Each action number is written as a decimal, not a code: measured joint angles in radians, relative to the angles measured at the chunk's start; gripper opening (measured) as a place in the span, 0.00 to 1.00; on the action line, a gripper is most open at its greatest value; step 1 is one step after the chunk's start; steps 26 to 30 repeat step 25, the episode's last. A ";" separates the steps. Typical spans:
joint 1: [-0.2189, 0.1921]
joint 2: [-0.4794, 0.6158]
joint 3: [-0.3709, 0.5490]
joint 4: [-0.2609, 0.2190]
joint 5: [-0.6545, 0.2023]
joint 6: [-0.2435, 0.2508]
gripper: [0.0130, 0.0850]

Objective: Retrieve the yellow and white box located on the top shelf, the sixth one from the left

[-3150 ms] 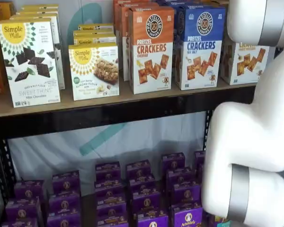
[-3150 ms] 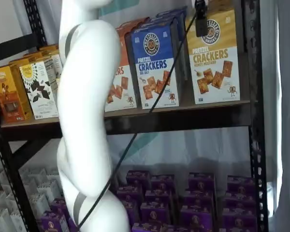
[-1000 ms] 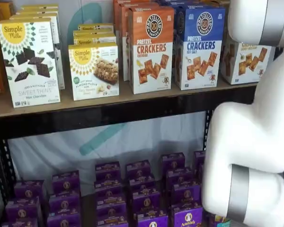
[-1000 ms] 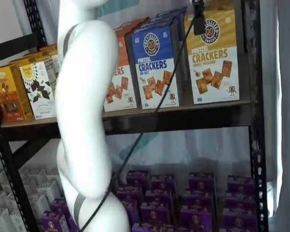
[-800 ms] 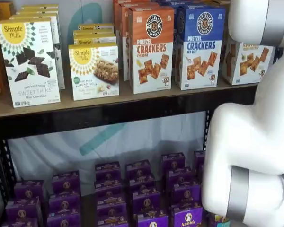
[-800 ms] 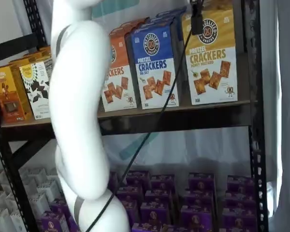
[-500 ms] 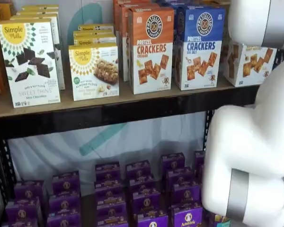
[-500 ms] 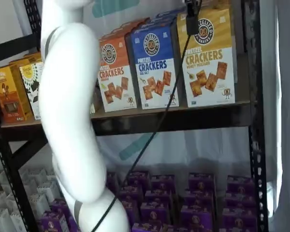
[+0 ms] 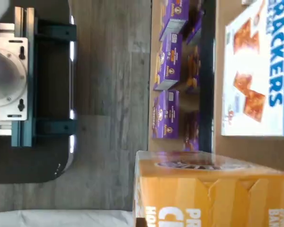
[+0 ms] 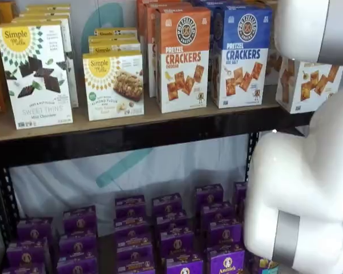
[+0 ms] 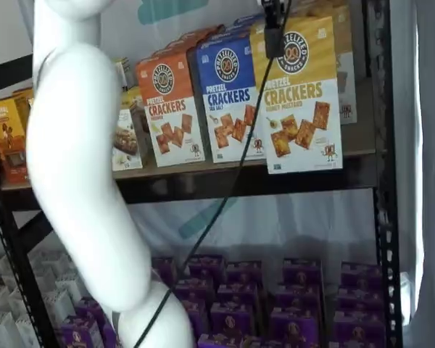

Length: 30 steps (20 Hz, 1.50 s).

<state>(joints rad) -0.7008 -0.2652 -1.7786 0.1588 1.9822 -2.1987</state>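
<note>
I am seeing the yellow and white box [image 11: 297, 94] now coming forward past the top shelf [image 11: 225, 180] rail, pinched by the end effector [image 11: 274, 32]. One orange-topped box [image 11: 169, 109] and one blue-topped box [image 11: 228, 94] are standing beside it.

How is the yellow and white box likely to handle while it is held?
The yellow and white box is tall cardboard, so probably light and fairly stiff, though its panels may dent under the tool. Gripped near its top and tilted, it could swing.
</note>
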 joint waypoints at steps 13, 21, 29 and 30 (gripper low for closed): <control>0.045 -0.140 0.135 -0.025 0.053 0.036 0.61; 0.086 -0.198 0.200 -0.035 0.059 0.072 0.61; 0.092 -0.212 0.217 -0.032 0.059 0.080 0.61; 0.092 -0.212 0.217 -0.032 0.059 0.080 0.61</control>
